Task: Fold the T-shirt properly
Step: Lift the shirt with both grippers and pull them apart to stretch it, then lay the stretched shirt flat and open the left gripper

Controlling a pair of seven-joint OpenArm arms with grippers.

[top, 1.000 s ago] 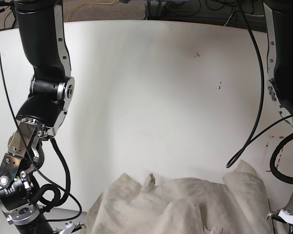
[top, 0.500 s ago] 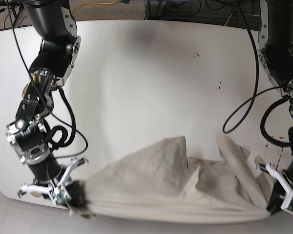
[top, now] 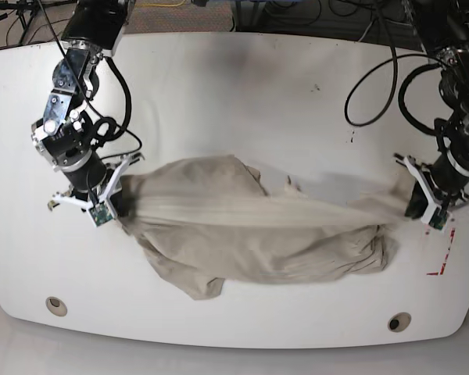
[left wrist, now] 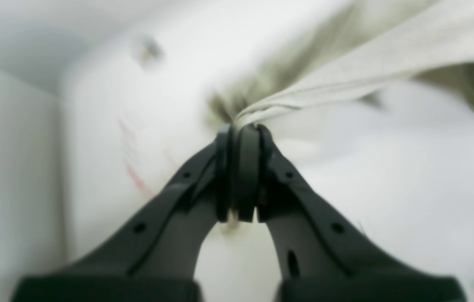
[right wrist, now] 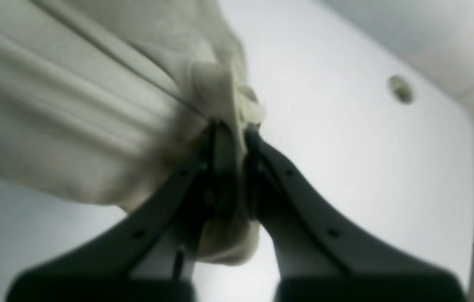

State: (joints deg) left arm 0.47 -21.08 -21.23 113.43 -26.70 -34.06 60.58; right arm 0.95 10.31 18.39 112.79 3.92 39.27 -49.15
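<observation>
The beige T-shirt [top: 250, 226] hangs stretched between both arms above the white table [top: 242, 101], its lower part sagging in wrinkled folds. On the base view's right, my left gripper [top: 417, 207] is shut on one bunched end of the T-shirt [left wrist: 345, 71]; the left wrist view shows the cloth pinched at the left gripper [left wrist: 243, 128]. At the base view's left, my right gripper [top: 121, 205] is shut on the other end. In the right wrist view the T-shirt [right wrist: 73, 109] bulges out of the right gripper [right wrist: 230, 128] and down between the fingers.
Red tape marks [top: 445, 254] lie on the table near its right edge. Two round holes [top: 55, 305] [top: 399, 321] sit near the front corners. Cables [top: 375, 86] hang off the arm on the right.
Both arms have swung down and away from the table's front edge towards its middle, carrying the T-shirt with them. The cloth is now pulled out long and taut between the grippers.
</observation>
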